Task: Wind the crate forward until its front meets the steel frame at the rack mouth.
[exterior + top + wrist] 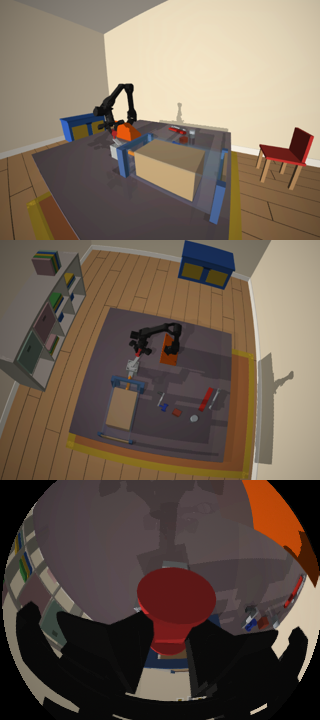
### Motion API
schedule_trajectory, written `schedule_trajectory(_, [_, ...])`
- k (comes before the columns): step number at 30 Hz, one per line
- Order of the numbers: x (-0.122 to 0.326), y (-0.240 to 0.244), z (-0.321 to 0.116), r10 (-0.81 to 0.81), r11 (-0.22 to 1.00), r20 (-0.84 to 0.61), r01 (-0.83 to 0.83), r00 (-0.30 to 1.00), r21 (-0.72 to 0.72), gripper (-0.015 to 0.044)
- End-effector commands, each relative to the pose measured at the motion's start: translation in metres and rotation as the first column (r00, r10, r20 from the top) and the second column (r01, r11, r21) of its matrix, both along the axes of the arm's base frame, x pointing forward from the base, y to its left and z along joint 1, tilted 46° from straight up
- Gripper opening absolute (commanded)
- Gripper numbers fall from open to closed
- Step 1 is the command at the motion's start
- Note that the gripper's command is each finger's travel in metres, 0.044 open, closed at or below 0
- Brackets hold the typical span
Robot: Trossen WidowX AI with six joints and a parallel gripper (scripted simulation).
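My gripper [139, 350] [113, 130] [171, 610] is shut on the red knob [138, 352] [114, 133] [176, 595] of the winch handle. The grey crank arm [135, 360] [116, 141] runs from the knob to the top of the grey winch [128, 367] [113, 151]; the key and hole are hidden. An orange strap [128, 385] [131, 152] runs from the winch to the crate. The tan crate [122, 407] [168, 160] sits flat inside the clear-panelled cubby, with a small gap between its front and the blue mouth frame [138, 384] [122, 165].
To the side lie a grey tool [161, 399], a blue piece [163, 407], a red block [177, 412] [183, 139], a white-topped cylinder [194, 418] [192, 133], a red bar [206, 399] and a silver tool [214, 399]. The arm's orange base [165, 357] [127, 132] stands near the winch.
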State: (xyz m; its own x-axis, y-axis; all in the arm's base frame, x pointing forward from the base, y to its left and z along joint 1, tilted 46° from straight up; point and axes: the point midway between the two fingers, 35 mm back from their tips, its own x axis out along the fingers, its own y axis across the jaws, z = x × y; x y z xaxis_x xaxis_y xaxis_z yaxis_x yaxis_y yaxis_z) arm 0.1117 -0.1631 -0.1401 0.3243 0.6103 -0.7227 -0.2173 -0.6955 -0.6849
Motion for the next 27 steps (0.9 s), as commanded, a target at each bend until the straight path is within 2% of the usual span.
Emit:
schedule_trajectory(1, [-0.001,-0.011,-0.010,0.017,0.999,-0.005,-0.017,1.000,-0.032,0.0000])
schedule_trajectory(27, [0.005,-0.037,-0.034,0.017,0.999,-0.004,-0.017,1.000,-0.035,0.0000])
